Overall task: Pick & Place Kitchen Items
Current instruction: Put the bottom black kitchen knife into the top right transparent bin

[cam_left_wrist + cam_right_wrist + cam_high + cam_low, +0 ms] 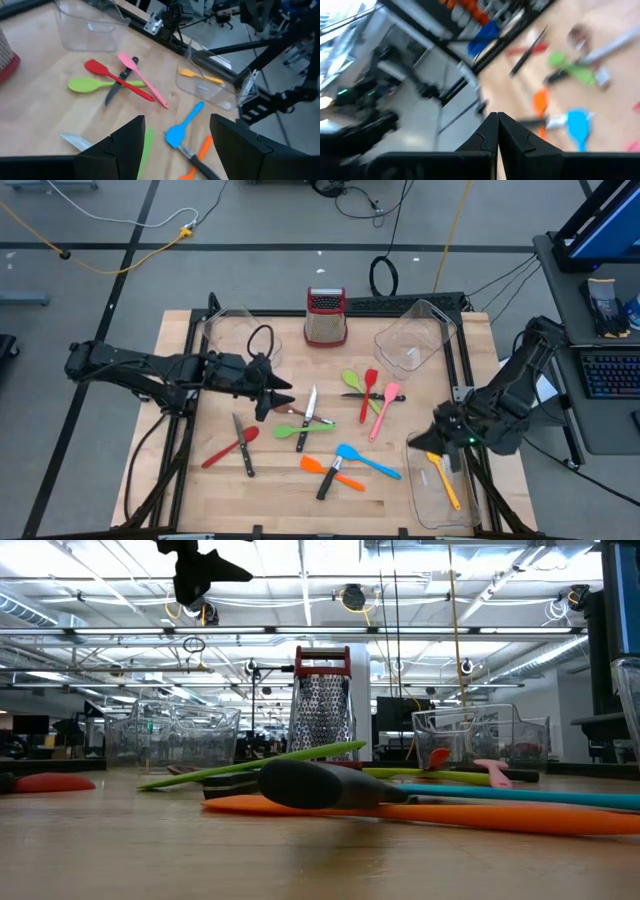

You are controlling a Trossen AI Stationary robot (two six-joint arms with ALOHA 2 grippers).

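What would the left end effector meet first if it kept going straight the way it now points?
Probably the blue spatula: in the left wrist view it lies straight ahead between the open left end effector's fingers. The end effector hangs above the table, so depth is uncertain.

Table stock, as I count it on the overhead feed:
- clear bins (437,321): 3
- box grater (325,320): 1
- black-handled knives (303,435): 4
- green utensils (352,379): 2
- red utensils (370,388): 2
- pink spatula (386,404): 1
- blue spatula (362,460): 1
- orange spatula (316,466): 1
- yellow spatula (445,483): 1

I make that 12 small utensils in all.
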